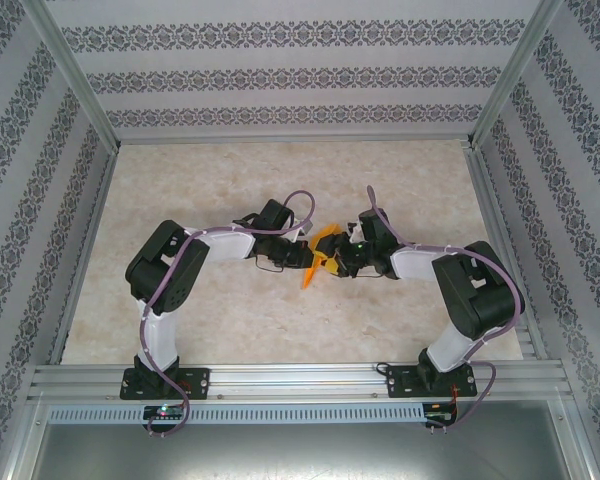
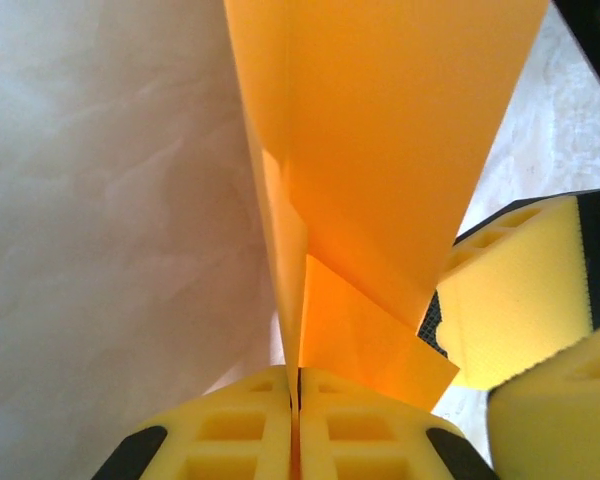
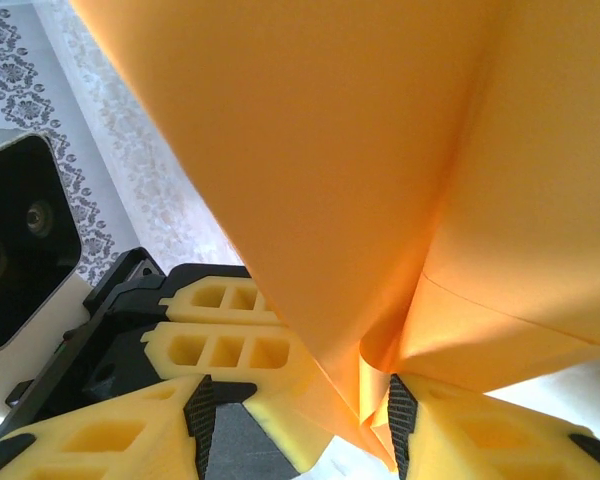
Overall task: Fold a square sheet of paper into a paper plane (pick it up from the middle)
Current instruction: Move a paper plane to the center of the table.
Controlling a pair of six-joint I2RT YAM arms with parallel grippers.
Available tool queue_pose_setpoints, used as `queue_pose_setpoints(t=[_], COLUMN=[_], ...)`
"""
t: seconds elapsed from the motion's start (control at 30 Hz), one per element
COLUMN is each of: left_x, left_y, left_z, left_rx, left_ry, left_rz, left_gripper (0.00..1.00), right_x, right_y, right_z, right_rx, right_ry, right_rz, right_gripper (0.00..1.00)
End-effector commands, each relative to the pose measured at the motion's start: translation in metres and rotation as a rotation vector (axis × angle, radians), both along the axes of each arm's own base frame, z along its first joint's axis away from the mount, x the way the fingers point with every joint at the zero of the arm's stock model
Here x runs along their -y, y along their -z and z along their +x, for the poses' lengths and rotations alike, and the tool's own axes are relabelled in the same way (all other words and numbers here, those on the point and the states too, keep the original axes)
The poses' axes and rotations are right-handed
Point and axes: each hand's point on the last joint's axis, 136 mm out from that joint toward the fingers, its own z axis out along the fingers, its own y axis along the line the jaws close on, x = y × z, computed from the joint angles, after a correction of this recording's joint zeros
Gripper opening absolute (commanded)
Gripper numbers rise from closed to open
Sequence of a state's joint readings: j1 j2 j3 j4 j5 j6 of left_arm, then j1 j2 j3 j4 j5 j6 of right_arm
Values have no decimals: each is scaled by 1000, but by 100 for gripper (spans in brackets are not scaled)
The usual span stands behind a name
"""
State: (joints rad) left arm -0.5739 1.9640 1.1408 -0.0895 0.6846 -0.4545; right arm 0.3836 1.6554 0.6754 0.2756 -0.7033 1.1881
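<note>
The orange sheet of paper [image 1: 322,252] hangs above the table's middle between both grippers, folded into a narrow, pointed paper plane shape. In the left wrist view the paper [image 2: 380,150] shows a long crease and a layered triangular flap. My left gripper [image 2: 298,398] is shut on the folded edge, and it comes in from the left in the top view [image 1: 305,250]. My right gripper [image 3: 298,430] stands open, jaws apart, with the paper [image 3: 360,180] in the gap against its right pad [image 3: 400,420]. It meets the paper from the right [image 1: 342,260].
The marble-patterned tabletop [image 1: 200,180] lies below, bounded by patterned walls [image 1: 280,70] and a metal frame [image 1: 290,380] at the near edge. The two grippers are very close: the right gripper's fingers [image 2: 520,290] sit beside the left jaws, and the left gripper's fingers [image 3: 225,325] beside the right.
</note>
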Motion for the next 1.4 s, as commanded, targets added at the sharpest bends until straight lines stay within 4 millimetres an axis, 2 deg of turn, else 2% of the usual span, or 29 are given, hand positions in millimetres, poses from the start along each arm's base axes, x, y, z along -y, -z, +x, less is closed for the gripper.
queue_pose_setpoints(t=[0.0,0.47,0.73,1.07,1.23,1.37], left_x=[5,5,4,9,11,14], left_y=[-23,-37,-33,-40,-42,-48], left_z=[-2,0,0,1,-1,1], left_rx=[19,43,38,24,13,5], left_ry=[13,11,14,13,16,7], left_rz=[-56,-65,-48,-84,-97,-124], left_gripper=[10,9,9,9,9,9], right_x=[2,15,11,7,8,11], right_y=[-7,-11,-20,-8,-11,-8], right_z=[-1,-1,0,-4,-4,-8], right_rx=[4,9,21,20,40,33], right_ry=[11,33,28,10,7,-3], right_rz=[34,41,66,24,20,-7], right_gripper=[51,49,48,45,43,37])
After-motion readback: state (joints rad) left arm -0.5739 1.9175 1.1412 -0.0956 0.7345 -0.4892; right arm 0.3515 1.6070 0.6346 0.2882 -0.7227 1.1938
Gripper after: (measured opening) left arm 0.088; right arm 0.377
